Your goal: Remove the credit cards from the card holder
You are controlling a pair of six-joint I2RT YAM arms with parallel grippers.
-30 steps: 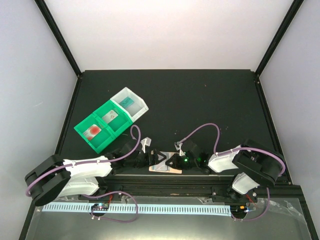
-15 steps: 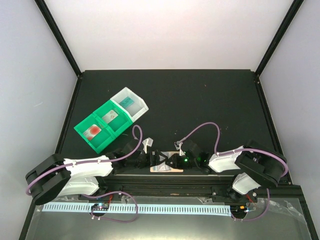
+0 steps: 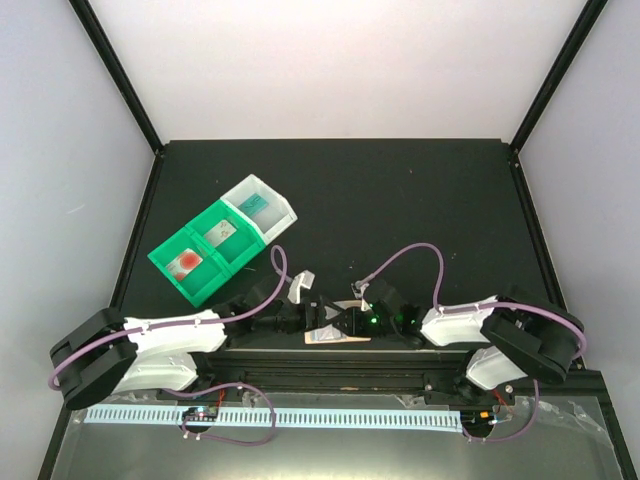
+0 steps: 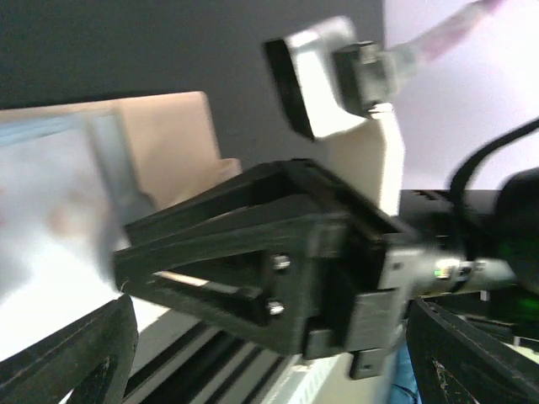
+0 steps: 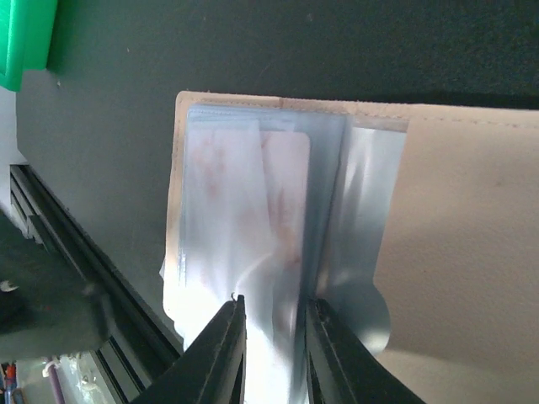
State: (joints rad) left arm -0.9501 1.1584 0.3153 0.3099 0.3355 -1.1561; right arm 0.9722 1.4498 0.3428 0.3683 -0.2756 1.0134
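The card holder, peach-tan with pale blue sleeves, lies at the table's near edge between both grippers. In the right wrist view the card holder is open, and a pale card with reddish marks sits inside a sleeve. My right gripper is closed to a narrow gap on the sleeves. My left gripper is wide open, facing the right gripper close by, with the holder beneath them. From above, the left gripper and right gripper almost touch. Three cards lie in the bins: red-blotched, pale, teal.
A green bin and a white bin stand joined at the left middle of the black table. A metal rail runs along the near edge just in front of the holder. Purple cables loop over both arms.
My left arm has reached further right, bringing its open gripper up against the right gripper over the holder. The right gripper has stayed on the holder.
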